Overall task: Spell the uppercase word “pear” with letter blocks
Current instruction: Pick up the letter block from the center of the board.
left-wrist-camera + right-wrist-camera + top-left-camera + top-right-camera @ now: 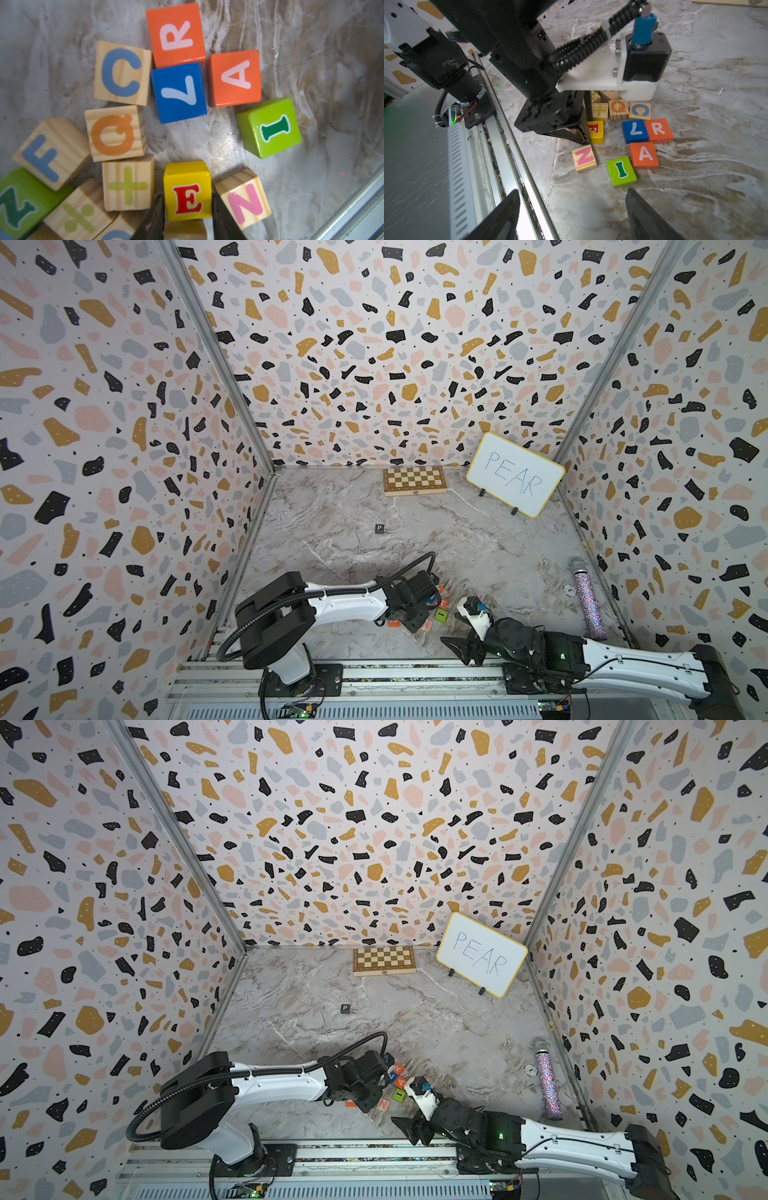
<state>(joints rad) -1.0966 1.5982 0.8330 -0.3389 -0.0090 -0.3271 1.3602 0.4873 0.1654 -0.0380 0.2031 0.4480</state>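
Observation:
A black P block [379, 528] stands alone mid-table, also in the second top view [344, 1008]. The yellow E block [188, 193] rests on the table in a pile near the front edge. My left gripper [187, 195] is part open around it, one finger at each side, as the right wrist view also shows [596, 131]. The orange A block [234, 79] and orange R block [176, 35] lie face up just beyond it. My right gripper [572, 192] stands open and empty by the front rail, apart from the pile.
Crowding the E block are a plus-sign block [127, 185], a pink N block [243, 199], a green I block [270, 128] and a blue block [178, 92]. A chessboard [414, 480] and the PEAR whiteboard [515, 475] stand at the back. A glitter microphone [588, 601] lies right.

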